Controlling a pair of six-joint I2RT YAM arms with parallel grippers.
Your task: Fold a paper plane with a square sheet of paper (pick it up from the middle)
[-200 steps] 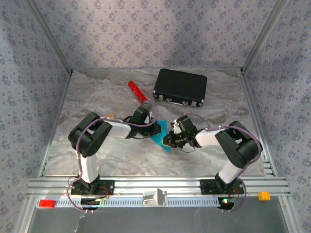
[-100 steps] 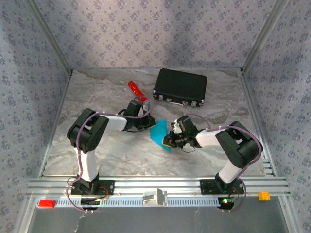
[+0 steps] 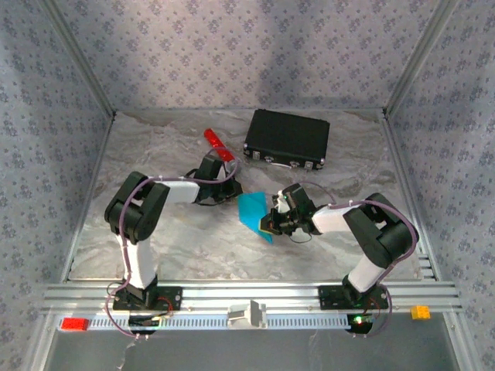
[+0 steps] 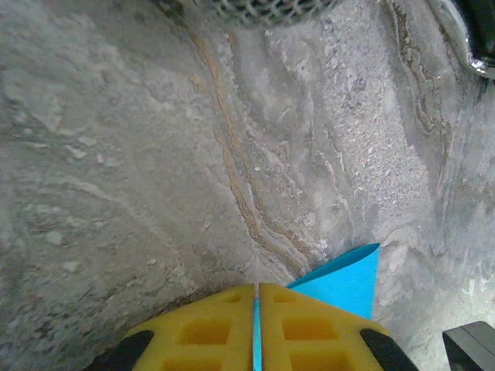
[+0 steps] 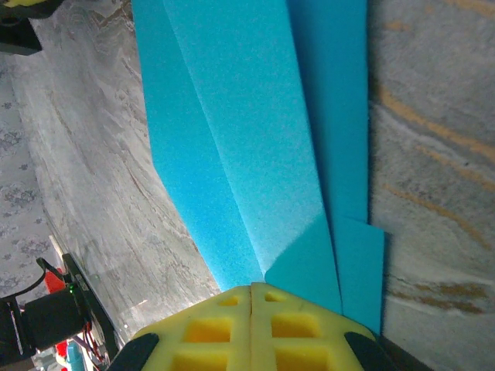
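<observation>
Blue paper, long axis diagonal, pinched by right hand

Black case at the back of a marbled table, red tube just left of it, patterned walls, metal rail in front, red block, orange block

the blue paper, folded into long overlapping creased flaps, lies near the middle of the table.
</observation>
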